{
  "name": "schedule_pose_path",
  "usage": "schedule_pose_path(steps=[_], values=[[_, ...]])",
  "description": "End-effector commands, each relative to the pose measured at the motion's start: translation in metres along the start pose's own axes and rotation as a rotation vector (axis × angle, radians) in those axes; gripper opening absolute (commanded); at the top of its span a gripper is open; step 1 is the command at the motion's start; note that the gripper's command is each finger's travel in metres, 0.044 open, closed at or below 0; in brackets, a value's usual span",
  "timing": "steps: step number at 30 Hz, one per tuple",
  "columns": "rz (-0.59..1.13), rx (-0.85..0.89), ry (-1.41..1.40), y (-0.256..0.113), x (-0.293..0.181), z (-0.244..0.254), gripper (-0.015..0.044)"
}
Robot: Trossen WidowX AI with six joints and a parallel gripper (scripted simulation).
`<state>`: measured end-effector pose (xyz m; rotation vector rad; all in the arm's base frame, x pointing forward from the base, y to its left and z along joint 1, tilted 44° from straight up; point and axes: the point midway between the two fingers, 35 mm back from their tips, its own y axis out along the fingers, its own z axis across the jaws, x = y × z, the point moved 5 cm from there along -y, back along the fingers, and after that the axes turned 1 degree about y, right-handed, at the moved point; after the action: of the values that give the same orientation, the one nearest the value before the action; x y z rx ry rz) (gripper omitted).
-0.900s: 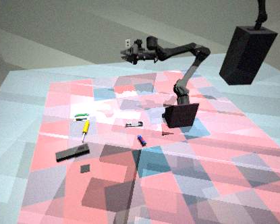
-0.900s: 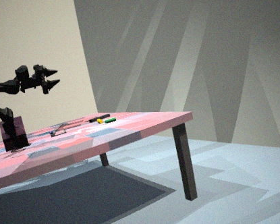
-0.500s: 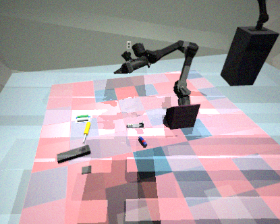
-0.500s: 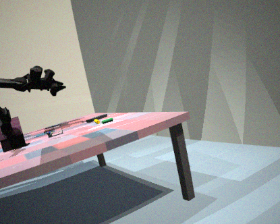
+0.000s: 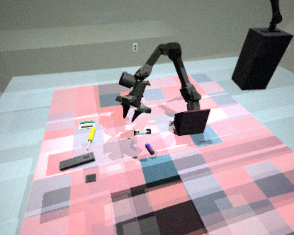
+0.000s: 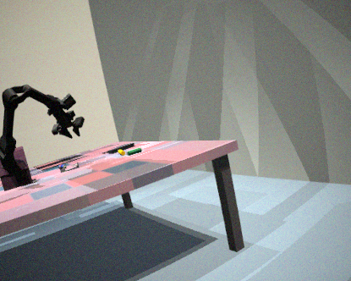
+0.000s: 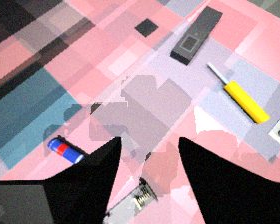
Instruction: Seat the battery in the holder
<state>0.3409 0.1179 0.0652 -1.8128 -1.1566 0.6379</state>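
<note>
The battery (image 5: pixel 149 148) (image 7: pixel 66 150), blue with a red band, lies on its side on the table, outside the holder. The holder (image 5: pixel 142 132) (image 7: pixel 127 208) is a small pale tray with a dark end and metal coils at that end; the near part is hidden behind a finger in the wrist view. My gripper (image 5: pixel 129 119) (image 6: pixel 74 135) (image 7: pixel 149 141) is partly open and empty. It hangs above the table, near the holder and clear of both holder and battery.
A yellow screwdriver (image 5: pixel 91 134) (image 7: pixel 246 102), a dark remote-like bar (image 5: pixel 77 161) (image 7: pixel 200 32) and a small dark square (image 5: pixel 91 178) (image 7: pixel 146 27) lie away from the holder. A green-and-white item (image 5: pixel 87 124) lies beyond the screwdriver. A dark box (image 5: pixel 192 122) stands at the arm's base.
</note>
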Motion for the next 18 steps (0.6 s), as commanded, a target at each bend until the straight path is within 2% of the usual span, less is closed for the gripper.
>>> schedule_pose_path(steps=[1,10,18], values=[[0.17,0.093,-0.272,0.03,0.003,0.039,0.0225],[0.533,0.324,-0.968,0.084,-0.01,0.128,0.0225],[0.559,0.341,-1.02,0.088,-0.012,0.134,0.0225]])
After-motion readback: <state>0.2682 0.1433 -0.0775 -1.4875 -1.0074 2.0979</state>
